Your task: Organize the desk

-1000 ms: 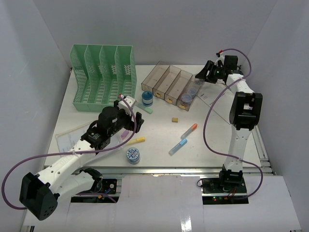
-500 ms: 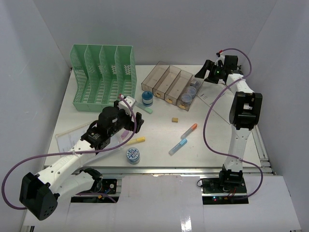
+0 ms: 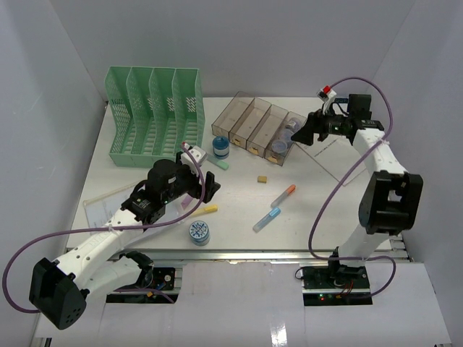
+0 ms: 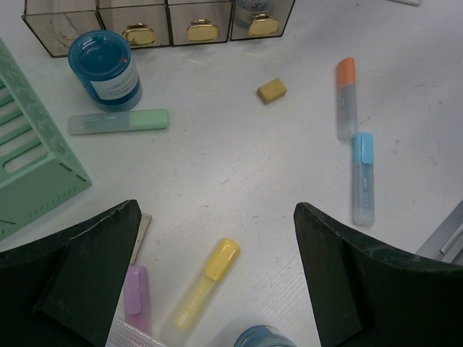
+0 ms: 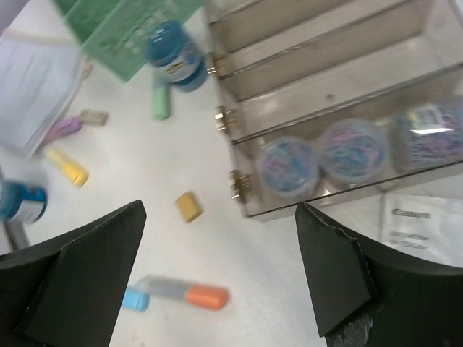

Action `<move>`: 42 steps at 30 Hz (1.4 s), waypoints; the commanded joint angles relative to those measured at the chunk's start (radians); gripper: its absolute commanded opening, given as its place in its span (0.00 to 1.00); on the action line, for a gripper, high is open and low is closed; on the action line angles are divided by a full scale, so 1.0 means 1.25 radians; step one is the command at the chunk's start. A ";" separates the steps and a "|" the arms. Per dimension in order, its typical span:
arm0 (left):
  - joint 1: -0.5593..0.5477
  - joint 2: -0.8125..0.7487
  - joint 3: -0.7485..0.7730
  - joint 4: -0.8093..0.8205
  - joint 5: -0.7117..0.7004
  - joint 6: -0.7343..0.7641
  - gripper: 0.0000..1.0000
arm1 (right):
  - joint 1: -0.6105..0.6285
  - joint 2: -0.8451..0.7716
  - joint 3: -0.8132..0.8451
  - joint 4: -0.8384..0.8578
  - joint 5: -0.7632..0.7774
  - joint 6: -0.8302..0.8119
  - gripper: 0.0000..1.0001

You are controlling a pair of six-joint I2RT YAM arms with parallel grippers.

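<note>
The white desk [image 3: 318, 199] holds scattered stationery. An orange highlighter [image 3: 284, 194], a blue highlighter [image 3: 266, 219] and a small yellow eraser [image 3: 263, 178] lie mid-desk. My left gripper [image 3: 200, 168] hangs open over a yellow highlighter [image 4: 202, 285] and a purple one [image 4: 135, 298], holding nothing. A blue jar [image 4: 105, 70] and a green highlighter [image 4: 119, 121] sit beyond it. My right gripper [image 3: 302, 134] is open and empty beside the clear tray [image 3: 246, 119]. The tray's right compartment holds three small tubs [image 5: 349, 153].
A green slotted file rack [image 3: 153, 116] stands at the back left. A second blue jar [image 3: 199, 233] sits near the front rail. A plastic document sleeve [image 3: 101, 210] lies at the front left, and a paper sheet [image 3: 334, 152] lies at the right.
My right gripper has opened wider and risen beside the tray's right compartment, its elbow swinging right. The left gripper has shifted slightly.
</note>
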 commanded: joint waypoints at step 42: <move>0.050 0.920 0.901 -0.305 -0.345 -0.026 0.98 | 0.007 -0.517 -0.416 0.027 0.020 -0.236 0.90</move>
